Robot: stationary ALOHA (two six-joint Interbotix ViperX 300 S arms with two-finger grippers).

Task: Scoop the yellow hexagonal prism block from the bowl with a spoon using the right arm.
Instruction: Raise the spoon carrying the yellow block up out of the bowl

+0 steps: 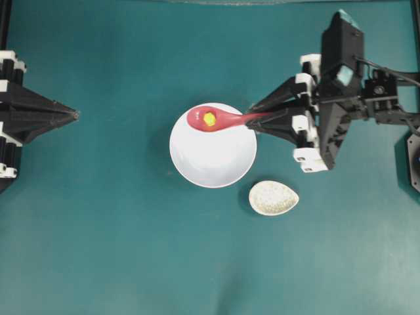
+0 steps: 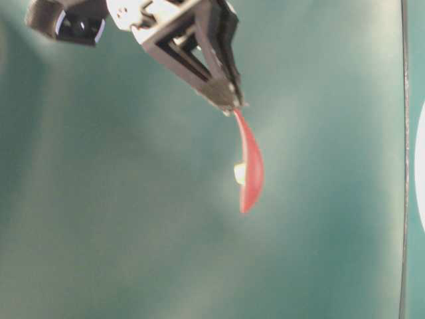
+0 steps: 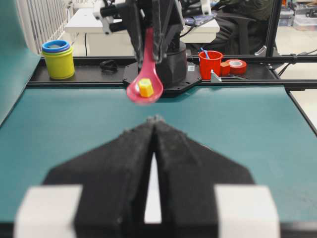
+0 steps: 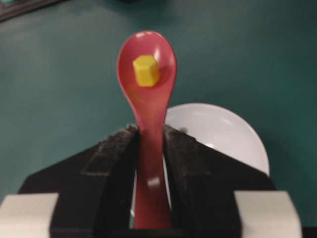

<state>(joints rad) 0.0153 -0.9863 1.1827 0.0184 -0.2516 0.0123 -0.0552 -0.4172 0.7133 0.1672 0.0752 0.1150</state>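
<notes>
Yellow hexagonal prism block (image 4: 146, 71) lies in the oval scoop of the red-pink spoon (image 4: 147, 99), near the scoop's middle, and no longer in the white bowl (image 1: 213, 154). Taking the bowl as landmark: in the overhead view the spoon's scoop sits over the bowl's far rim, toward its left side, with the block (image 1: 209, 119) as a small bright spot inside it, and the handle runs from there past the bowl's upper right edge. The right gripper (image 1: 252, 117) stands just beside that edge, its two black fingers pinching the handle from either side; the right wrist view shows the handle clamped between the padded jaws, the bowl (image 4: 218, 134) lying below and behind the spoon. The table-level view shows the spoon (image 2: 250, 166) hanging in the air from the gripper (image 2: 228, 103), clear of any surface. A small speckled beige oval dish (image 1: 273, 197) rests just beside the bowl's lower right rim, apart from it. The left gripper (image 1: 74, 115) is well to the left of the bowl, its fingers pressed together with nothing between them, as its own wrist view confirms (image 3: 155, 120). The teal table (image 1: 98, 249) carries everything. No brand, label or writing can be read on the block, spoon, bowl or dish.
</notes>
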